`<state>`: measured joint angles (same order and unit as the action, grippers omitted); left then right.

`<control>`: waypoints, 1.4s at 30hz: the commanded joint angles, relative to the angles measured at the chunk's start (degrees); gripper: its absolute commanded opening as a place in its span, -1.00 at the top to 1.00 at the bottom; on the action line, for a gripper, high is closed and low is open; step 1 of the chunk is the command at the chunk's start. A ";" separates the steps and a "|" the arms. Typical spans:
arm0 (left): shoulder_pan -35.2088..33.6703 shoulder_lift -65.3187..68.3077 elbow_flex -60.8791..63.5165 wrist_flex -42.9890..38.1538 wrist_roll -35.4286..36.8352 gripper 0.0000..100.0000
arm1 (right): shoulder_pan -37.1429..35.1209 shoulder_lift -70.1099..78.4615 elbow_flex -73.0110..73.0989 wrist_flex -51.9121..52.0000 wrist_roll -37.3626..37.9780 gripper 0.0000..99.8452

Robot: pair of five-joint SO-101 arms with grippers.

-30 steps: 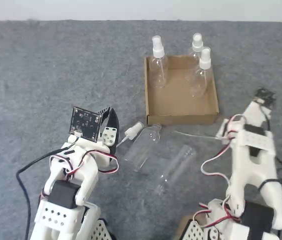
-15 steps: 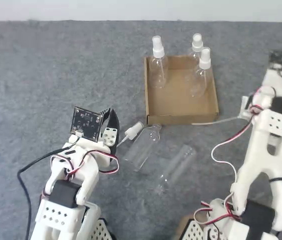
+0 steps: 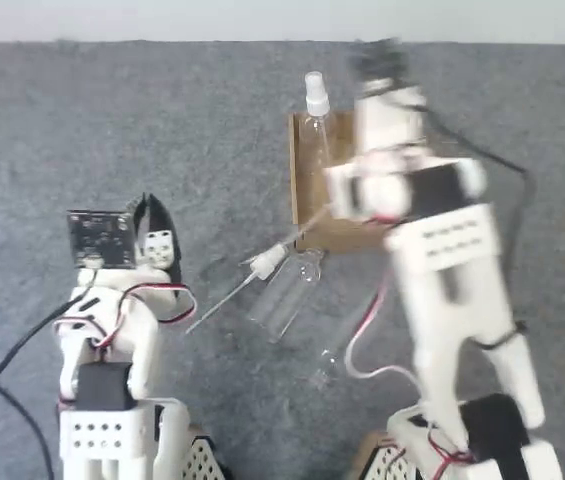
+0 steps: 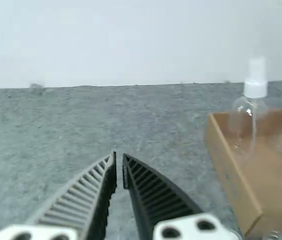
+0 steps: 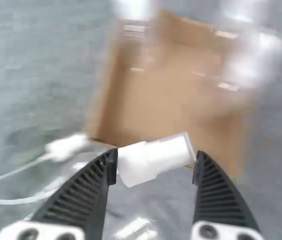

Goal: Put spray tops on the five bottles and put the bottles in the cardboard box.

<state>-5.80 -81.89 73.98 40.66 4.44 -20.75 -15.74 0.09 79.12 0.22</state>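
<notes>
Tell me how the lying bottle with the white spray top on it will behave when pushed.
The bottle is round and lies on its side, so a sideways push will probably roll it. It looks clear and empty, so likely light and easily knocked away. The grey carpet may slow the rolling somewhat.

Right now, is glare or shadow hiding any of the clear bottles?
High view: light is even, shadows faint; the lying bottle reads mainly by pale highlights. Left wrist view: the standing bottle shows clearly against the cardboard box. Right wrist view: the boxed bottles are washed-out white smears.
</notes>
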 commanded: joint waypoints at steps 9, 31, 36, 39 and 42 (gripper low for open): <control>-4.57 0.44 -4.18 1.32 1.85 0.98 | -23.43 21.85 -2.55 -21.49 -10.11 0.66; -4.13 0.35 -3.47 1.05 1.85 0.98 | -24.75 26.77 -2.55 -14.99 -17.67 0.30; -4.13 0.44 -1.98 -1.32 1.93 0.98 | -22.46 15.08 -2.37 -2.42 -11.25 0.30; -4.04 0.44 -1.98 -1.41 1.93 0.98 | -19.38 8.22 -2.29 5.58 -10.46 0.30; -4.04 0.44 -1.98 -1.41 1.93 0.98 | -15.52 1.98 -2.29 14.29 -7.38 0.29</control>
<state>-9.93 -81.89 72.66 40.92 5.93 -41.14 -2.73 0.09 82.81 -11.30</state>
